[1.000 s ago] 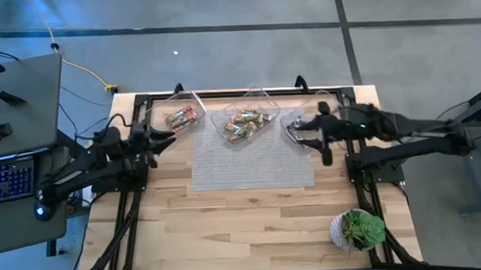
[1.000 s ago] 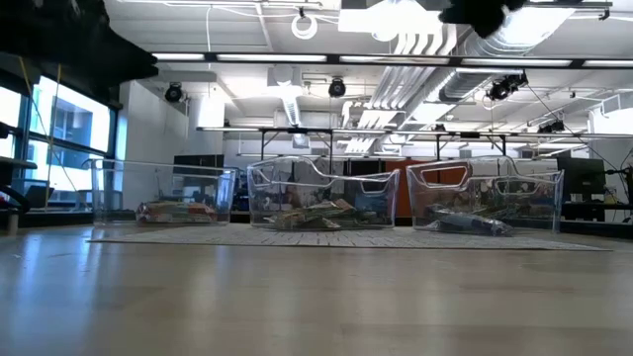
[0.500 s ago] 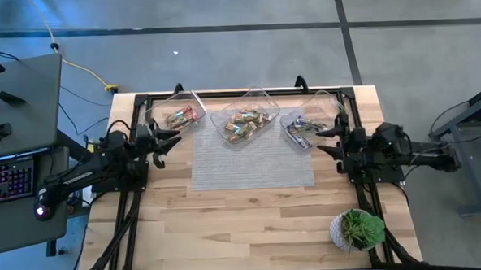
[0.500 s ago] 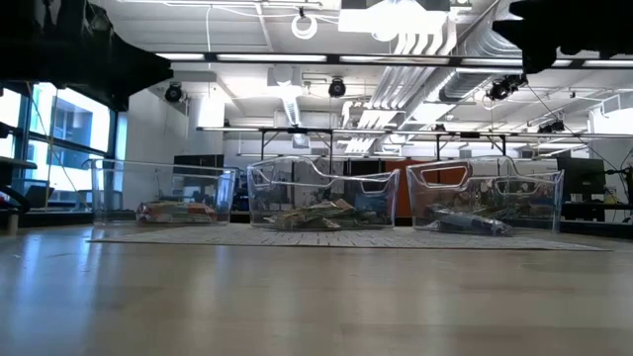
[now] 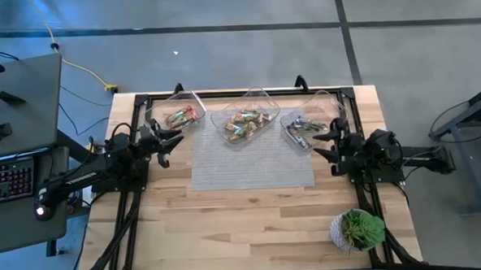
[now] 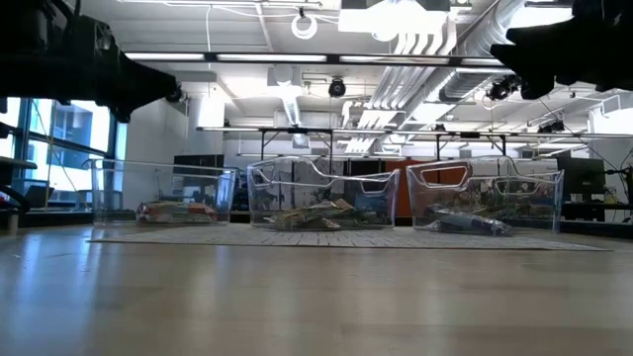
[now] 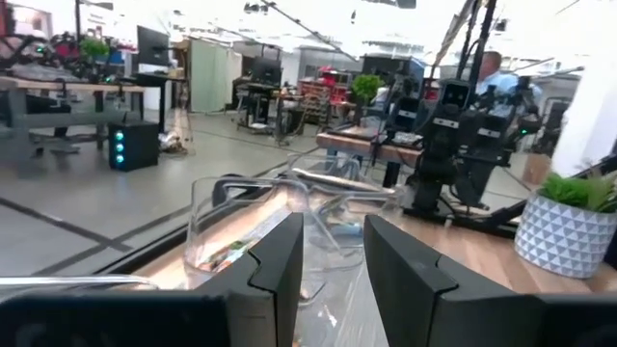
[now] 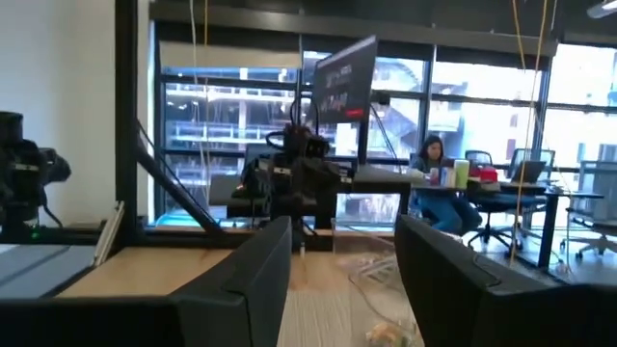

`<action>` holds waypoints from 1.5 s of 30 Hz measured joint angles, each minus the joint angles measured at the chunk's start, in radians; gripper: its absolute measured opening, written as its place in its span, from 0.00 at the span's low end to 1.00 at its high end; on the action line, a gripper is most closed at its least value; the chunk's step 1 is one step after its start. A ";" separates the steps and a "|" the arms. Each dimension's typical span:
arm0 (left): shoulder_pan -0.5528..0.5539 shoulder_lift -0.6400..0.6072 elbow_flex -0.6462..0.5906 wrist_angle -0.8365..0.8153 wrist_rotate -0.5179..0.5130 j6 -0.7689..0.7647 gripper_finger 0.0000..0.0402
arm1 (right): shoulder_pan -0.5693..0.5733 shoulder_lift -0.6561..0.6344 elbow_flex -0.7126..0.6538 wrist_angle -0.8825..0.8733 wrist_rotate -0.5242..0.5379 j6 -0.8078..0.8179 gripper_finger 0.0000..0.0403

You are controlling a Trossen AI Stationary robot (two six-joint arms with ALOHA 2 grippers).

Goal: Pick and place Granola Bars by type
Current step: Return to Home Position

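Granola Bars (image 5: pixel 244 123) lay in three clear tubs (image 5: pixel 265 93) along the grey mat's (image 5: pixel 252 163) far edge; left gripper (image 5: pixel 171 143) and right gripper (image 5: pixel 318 145) hovered beside the mat, both moderately parted, holding nothing

On the wooden table (image 5: pixel 252 224) lies a grey mat (image 5: pixel 252 163), and three clear bins stand in a row along one edge of it. The left bin (image 5: pixel 194 97) holds red-orange granola bars (image 5: pixel 181 117), the middle bin (image 5: pixel 265 93) holds green-tan bars (image 5: pixel 244 124), and the right bin (image 5: pixel 330 98) holds purple bars (image 5: pixel 303 128). The left gripper (image 5: pixel 169 142) is just beside the left bin and the right gripper (image 5: pixel 321 144) just beside the right bin. Both are empty, fingers apart. A potted plant (image 5: pixel 358 229) stands on the right side, well apart from the bins.
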 joint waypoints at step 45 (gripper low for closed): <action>0.000 0.127 -0.004 -0.111 -0.006 -0.249 0.27 | 0.000 0.000 0.000 -0.180 0.037 0.114 0.42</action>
